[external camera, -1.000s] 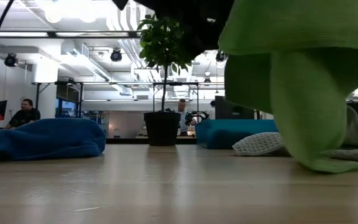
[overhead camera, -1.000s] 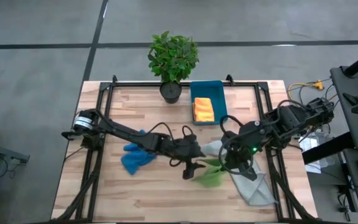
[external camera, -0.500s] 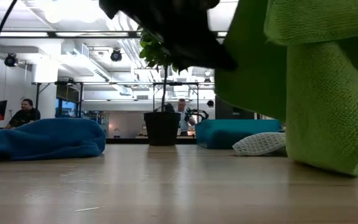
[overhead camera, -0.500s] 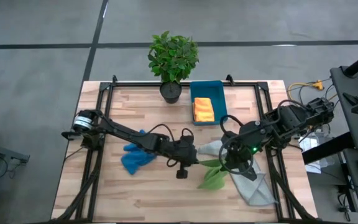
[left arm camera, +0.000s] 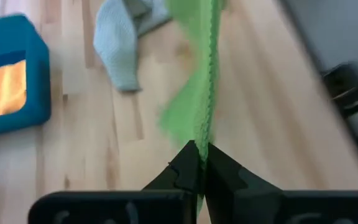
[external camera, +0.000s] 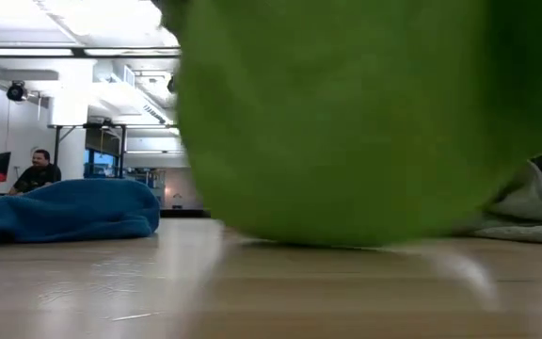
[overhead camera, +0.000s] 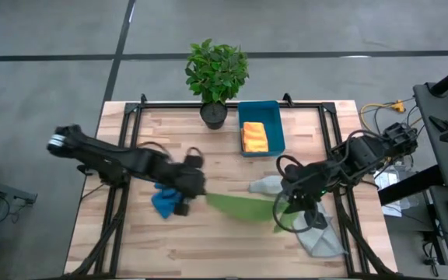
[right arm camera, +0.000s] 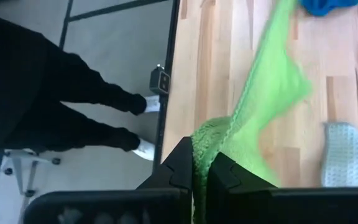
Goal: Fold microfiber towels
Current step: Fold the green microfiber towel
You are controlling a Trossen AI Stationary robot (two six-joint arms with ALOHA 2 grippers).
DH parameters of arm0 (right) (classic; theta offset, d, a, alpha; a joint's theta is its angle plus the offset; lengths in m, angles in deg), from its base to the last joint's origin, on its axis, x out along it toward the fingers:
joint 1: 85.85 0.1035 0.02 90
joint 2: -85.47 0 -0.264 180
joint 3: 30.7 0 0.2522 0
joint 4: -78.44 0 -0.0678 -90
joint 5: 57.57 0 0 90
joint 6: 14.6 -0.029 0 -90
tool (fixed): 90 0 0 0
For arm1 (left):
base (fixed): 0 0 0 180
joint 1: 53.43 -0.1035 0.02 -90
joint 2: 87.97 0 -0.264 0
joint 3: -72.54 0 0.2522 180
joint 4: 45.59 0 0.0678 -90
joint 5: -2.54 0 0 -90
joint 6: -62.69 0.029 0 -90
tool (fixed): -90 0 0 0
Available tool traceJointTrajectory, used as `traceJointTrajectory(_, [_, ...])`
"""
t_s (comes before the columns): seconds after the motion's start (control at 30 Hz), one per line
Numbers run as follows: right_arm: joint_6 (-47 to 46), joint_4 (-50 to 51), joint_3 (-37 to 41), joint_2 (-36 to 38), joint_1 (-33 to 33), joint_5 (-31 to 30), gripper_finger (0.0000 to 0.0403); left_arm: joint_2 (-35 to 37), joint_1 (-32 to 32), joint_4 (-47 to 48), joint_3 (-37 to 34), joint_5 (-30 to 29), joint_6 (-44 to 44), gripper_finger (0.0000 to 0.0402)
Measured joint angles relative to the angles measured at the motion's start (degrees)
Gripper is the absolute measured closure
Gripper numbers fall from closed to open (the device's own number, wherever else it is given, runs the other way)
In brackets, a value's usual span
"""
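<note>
Between the two grippers, the lime green towel (overhead camera: 239, 207) is stretched out as a long band above the wooden table (overhead camera: 208, 249). At one end the left gripper (overhead camera: 201, 193) has its fingers pressed together on the cloth's edge; the left wrist view shows the green hem running straight out from between the closed fingertips (left arm camera: 191, 163). At the other end the right gripper (overhead camera: 286, 208) is likewise clamped on the towel, with a bunched green corner (right arm camera: 207, 140) pinched between its two dark fingers in the right wrist view.

Just behind the left gripper, on the side away from the green band, lies the crumpled blue towel (overhead camera: 164, 199), resting on the table; in the low view it shows as a blue heap (external camera: 64, 209) at the left. Beside the right gripper, partly beneath that arm, the pale grey towel (overhead camera: 317, 233) spreads toward the table's near right corner, and one fold of it (overhead camera: 264, 185) lies just beyond the green band's right end. Farther off from both grippers, toward the back of the table, the teal plastic bin (overhead camera: 274, 132) holds the folded orange towel (overhead camera: 254, 137), and a potted plant (overhead camera: 216, 74) stands just next to the bin.

Across the low view the green cloth (external camera: 346, 122) fills most of the frame, hanging close over the table top. Beyond the table, a seated person (external camera: 38, 169) shows in the room, and a person's dark-trousered legs (right arm camera: 55, 99) appear on the floor in the right wrist view.
</note>
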Motion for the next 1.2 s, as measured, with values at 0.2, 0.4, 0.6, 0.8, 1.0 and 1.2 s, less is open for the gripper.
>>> traceJointTrajectory(0.2, [1.36,-0.76,0.7,-2.67,1.91,0.09,0.0394,8.21,6.35,0.76,0.81,0.05,-13.43,0.0401])
traceJointTrajectory(0.4, [-0.92,-5.96,0.81,-6.78,7.03,5.19,0.0394,8.2,15.34,-1.88,2.22,5.63,-24.92,0.0401])
traceJointTrajectory(0.6, [-0.78,-12.26,0.85,-8.68,11.32,8.83,0.0394,3.57,21.41,-10.61,3.32,11.53,-28.89,0.0402])
traceJointTrajectory(0.8, [5.71,-10.34,7.59,-8.71,7.04,5.14,0.0394,-0.42,18.66,3.19,1.98,7.15,-26.34,0.0402])
traceJointTrajectory(1.0, [9.9,-17.11,21.22,-8.86,1.15,4.88,0.0394,-4.11,14.09,6.33,-2.46,1.35,-20.92,0.0402])
traceJointTrajectory(1.2, [11.44,-26.41,34.22,-8.91,-4.25,4.76,0.0394,-8.53,9.22,-0.29,-10.34,0.48,-17.98,0.0402])
